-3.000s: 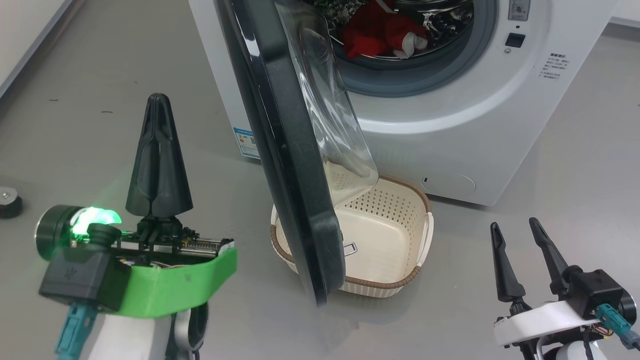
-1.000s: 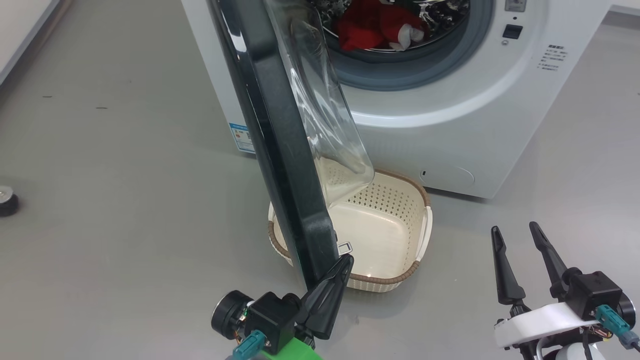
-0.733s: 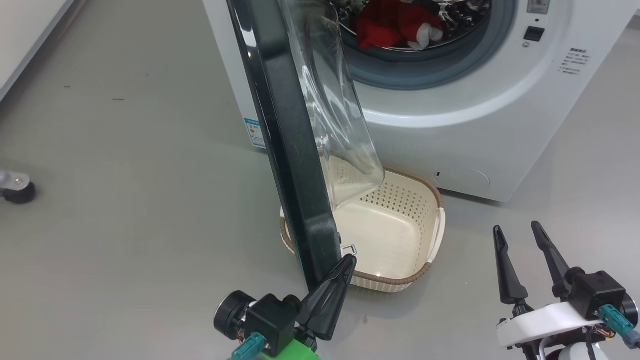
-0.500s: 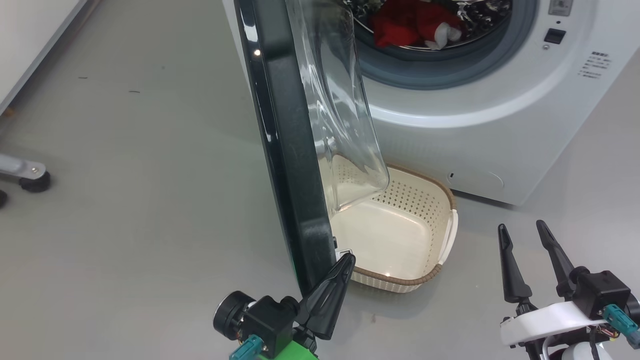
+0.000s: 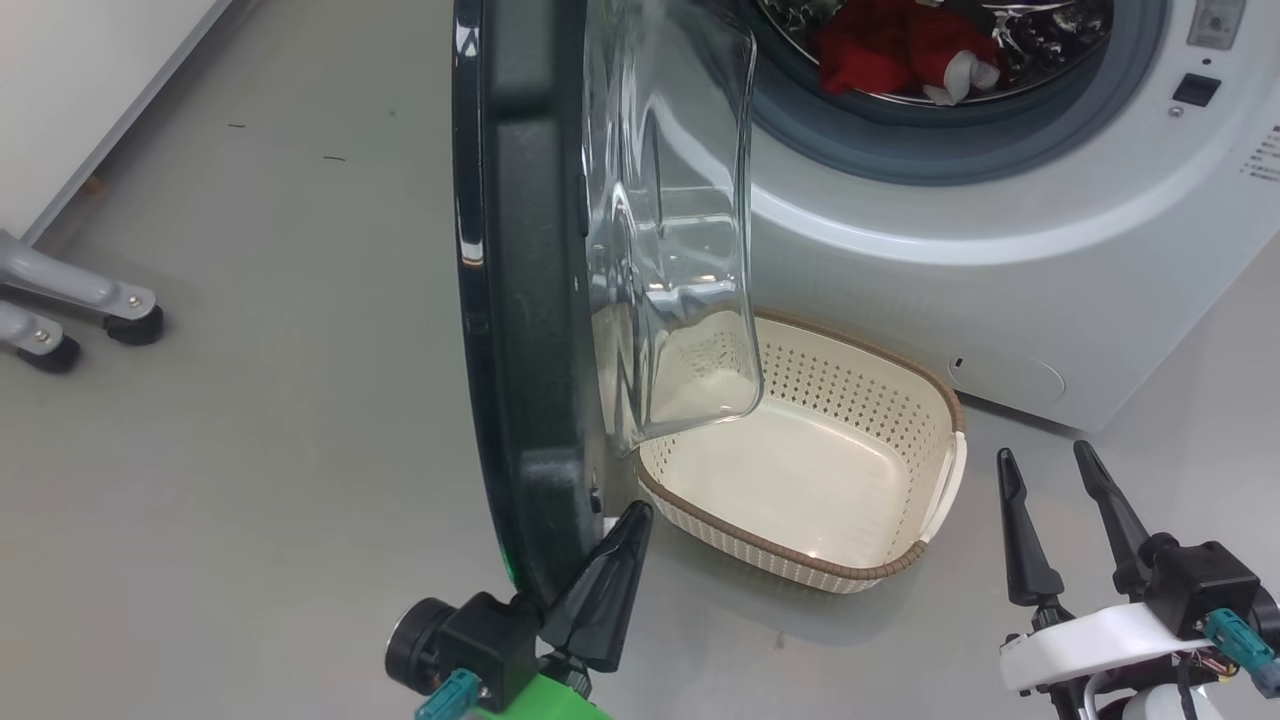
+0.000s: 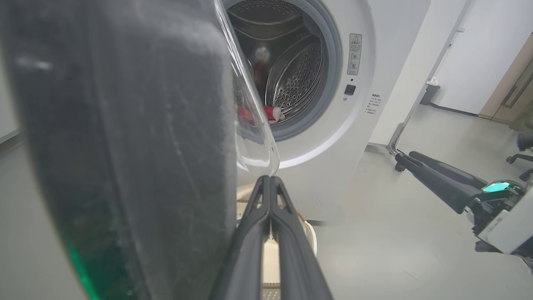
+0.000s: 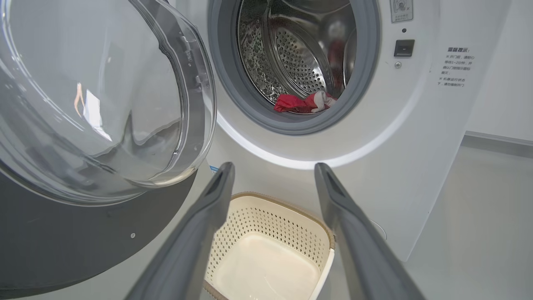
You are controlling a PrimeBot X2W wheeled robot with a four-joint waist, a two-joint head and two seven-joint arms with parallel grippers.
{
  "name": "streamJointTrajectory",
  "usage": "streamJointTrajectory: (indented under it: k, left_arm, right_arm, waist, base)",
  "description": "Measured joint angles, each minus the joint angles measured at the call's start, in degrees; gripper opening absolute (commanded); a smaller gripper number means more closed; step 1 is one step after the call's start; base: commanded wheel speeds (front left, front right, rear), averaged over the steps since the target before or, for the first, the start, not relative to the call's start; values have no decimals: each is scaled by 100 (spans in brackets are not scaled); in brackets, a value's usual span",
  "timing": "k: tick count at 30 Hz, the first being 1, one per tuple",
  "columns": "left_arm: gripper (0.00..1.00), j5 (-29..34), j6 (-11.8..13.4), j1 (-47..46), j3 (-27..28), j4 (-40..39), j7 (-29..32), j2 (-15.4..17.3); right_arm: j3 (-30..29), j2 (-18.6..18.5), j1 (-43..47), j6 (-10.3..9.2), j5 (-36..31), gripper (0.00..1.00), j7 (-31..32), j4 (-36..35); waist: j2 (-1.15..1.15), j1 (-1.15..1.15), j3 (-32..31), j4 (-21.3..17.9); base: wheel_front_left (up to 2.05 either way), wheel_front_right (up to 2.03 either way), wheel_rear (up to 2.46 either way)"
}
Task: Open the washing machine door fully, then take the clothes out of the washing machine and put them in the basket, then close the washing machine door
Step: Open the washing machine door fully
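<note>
The washing machine door (image 5: 520,300) stands about edge-on to me, its clear glass bowl (image 5: 680,250) facing the washing machine (image 5: 1000,280). My left gripper (image 5: 638,510) is shut on nothing, with its tips against the inner side of the door's lower edge; the left wrist view has the shut fingers (image 6: 270,196) beside the dark door (image 6: 125,146). The clothes (image 5: 890,45) (image 7: 302,103) lie red and white in the steel drum. The basket (image 5: 860,578) (image 7: 287,208) sits bare on the floor below the opening. My right gripper (image 5: 1043,452) (image 7: 275,166) is open to the basket's right.
Grey caster legs (image 5: 100,295) stand on the floor at far left by a white wall. In the left wrist view a metal stand leg (image 6: 395,141) rises right of the machine, with an office chair base (image 6: 520,154) further right.
My left gripper came down from the door's left to its lower inner edge, and the door has swung wider, uncovering more of the basket. The head camera has shifted. The right gripper stays put.
</note>
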Motion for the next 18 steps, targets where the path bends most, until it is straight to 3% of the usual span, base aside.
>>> streamJointTrajectory:
  k: [18]
  left_arm:
    - [0, 294, 2, 208, 1230, 326, -125, -9]
  right_arm:
    - [47, 2, -2, 1, -13, 100, 0, 31]
  waist:
    - [0, 0, -33, 53]
  base:
    - [0, 0, 0]
